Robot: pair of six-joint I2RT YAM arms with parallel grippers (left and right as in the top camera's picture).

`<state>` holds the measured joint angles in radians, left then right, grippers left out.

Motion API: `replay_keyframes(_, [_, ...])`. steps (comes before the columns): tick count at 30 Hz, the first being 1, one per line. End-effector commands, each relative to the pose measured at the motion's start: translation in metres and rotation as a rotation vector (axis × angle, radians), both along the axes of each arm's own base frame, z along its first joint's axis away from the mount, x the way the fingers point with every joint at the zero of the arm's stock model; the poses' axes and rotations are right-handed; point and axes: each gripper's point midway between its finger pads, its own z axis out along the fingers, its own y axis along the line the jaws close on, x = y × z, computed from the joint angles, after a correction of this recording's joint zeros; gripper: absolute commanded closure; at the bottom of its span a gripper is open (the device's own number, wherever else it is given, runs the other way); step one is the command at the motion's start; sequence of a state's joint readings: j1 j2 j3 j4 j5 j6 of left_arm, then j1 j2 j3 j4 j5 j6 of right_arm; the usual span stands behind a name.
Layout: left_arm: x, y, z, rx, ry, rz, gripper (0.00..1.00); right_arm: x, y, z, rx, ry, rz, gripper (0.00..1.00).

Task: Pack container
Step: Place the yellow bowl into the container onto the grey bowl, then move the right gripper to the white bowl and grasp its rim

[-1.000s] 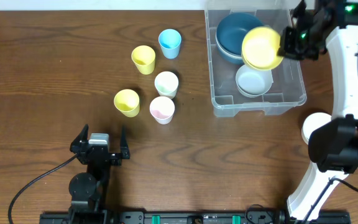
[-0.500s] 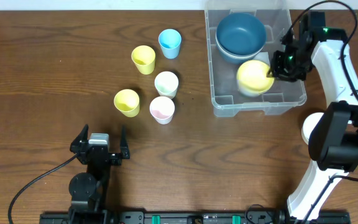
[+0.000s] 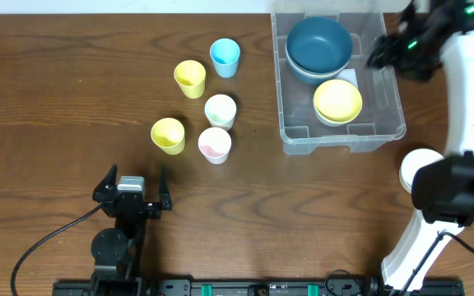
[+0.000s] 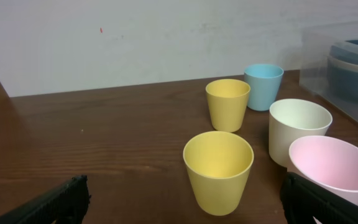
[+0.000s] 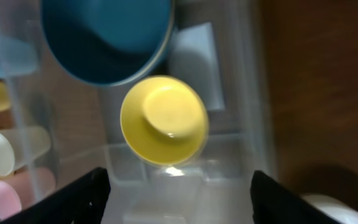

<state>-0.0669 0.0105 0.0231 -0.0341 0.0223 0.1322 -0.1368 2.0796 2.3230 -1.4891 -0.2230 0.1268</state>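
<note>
So, the right claw (image 5: 179, 177) hangs spread wide and empty above the container (image 3: 383, 99), a clear rectangular plastic bin at the far right of the table (image 3: 56, 123); its white label (image 5: 194, 59) is too blurry to read. A yellow bowl (image 3: 338, 99) and a blue bowl (image 3: 318, 43) sit inside. The left claw (image 4: 185, 199) gapes wide too.

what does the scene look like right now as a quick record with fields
container: clear bin, upright, lid off
inside: blue bowl at far end; yellow bowl nested in white bowl at near end
outside, to the bin's left: yellow cup, second yellow cup, blue cup, white cup, pink cup, all upright
left gripper: open, empty, short of the cups
right gripper: open, empty, above the bin
not yet packed: the five cups and the white bowl right of the bin
</note>
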Motion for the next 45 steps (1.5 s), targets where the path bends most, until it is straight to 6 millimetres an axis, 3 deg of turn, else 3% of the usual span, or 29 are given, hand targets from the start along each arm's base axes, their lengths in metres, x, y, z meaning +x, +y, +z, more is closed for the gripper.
replay_keyframes(1, [-0.001, 0.003, -0.017, 0.015, 0.051, 0.016, 0.02, -0.025, -0.053, 0.063, -0.169, -0.079, -0.185, 0.24])
replay_keyframes(2, [-0.001, 0.003, -0.017, 0.015, 0.051, 0.016, 0.02, -0.039, -0.066, 0.072, -0.195, -0.063, -0.245, 0.23])
replay_keyframes(4, [-0.001, 0.003, -0.017, 0.014, 0.051, 0.016, 0.02, -0.049, -0.080, 0.085, -0.195, -0.088, -0.296, 0.22])
replay_keyframes(8, [-0.001, 0.003, -0.017, 0.015, 0.051, 0.016, 0.02, -0.070, -0.099, 0.082, -0.141, -0.053, -0.399, 0.22])
replay_keyframes(12, [-0.001, 0.003, -0.017, 0.015, 0.051, 0.016, 0.02, -0.102, -0.115, 0.048, -0.115, 0.094, -0.462, 0.22])
replay_keyframes(19, [-0.001, 0.003, -0.017, 0.014, 0.051, 0.016, 0.02, -0.154, -0.122, -0.023, -0.077, 0.375, -0.508, 0.22])
replay_keyframes(23, [-0.001, 0.003, -0.017, 0.015, 0.051, 0.016, 0.02, -0.165, -0.131, -0.055, -0.054, 0.438, -0.561, 0.22])
replay_keyframes(27, [-0.001, 0.003, -0.017, 0.015, 0.051, 0.016, 0.02, -0.172, -0.144, -0.069, -0.048, 0.453, -0.608, 0.22])
replay_keyframes(32, [-0.001, 0.003, -0.017, 0.014, 0.051, 0.016, 0.02, -0.194, -0.174, -0.087, -0.096, 0.493, -0.725, 0.19])
replay_keyframes(36, [-0.001, 0.003, -0.017, 0.015, 0.051, 0.016, 0.02, -0.205, -0.175, -0.108, -0.056, 0.517, -0.684, 0.20])
replay_keyframes(45, [-0.001, 0.003, -0.017, 0.015, 0.051, 0.016, 0.02, -0.213, -0.156, -0.167, -0.003, 0.541, -0.619, 0.20])
